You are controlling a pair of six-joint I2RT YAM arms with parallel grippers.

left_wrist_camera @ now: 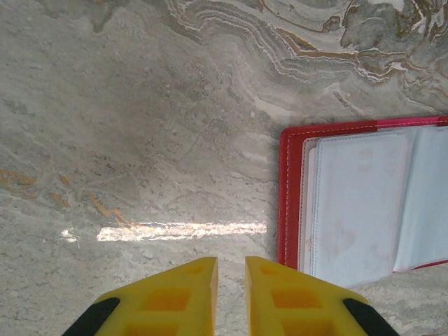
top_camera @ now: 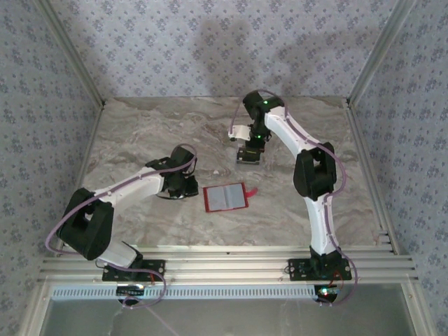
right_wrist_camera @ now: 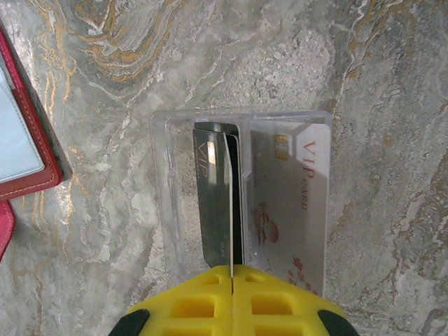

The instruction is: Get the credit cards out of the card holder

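Since my right hand (right_wrist_camera: 231,274) is clenched on a credit card (right_wrist_camera: 229,203) edge-on over the clear tray (right_wrist_camera: 165,196), I'd lower it before letting go; left hand (left_wrist_camera: 231,269) barely parted, empty.

Red card holder (top_camera: 226,197) open flat; whitish VIP credit cards (right_wrist_camera: 287,203) near.

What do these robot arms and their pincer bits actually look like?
Both the left arm and right arm are white tube-like links joined by chunky black joints, with thin lilac cables looping alongside. Small green lights glow on the right arm. The left end effector and right end effector each have two bright yellow blocky fingers with square recesses and black shoulders.
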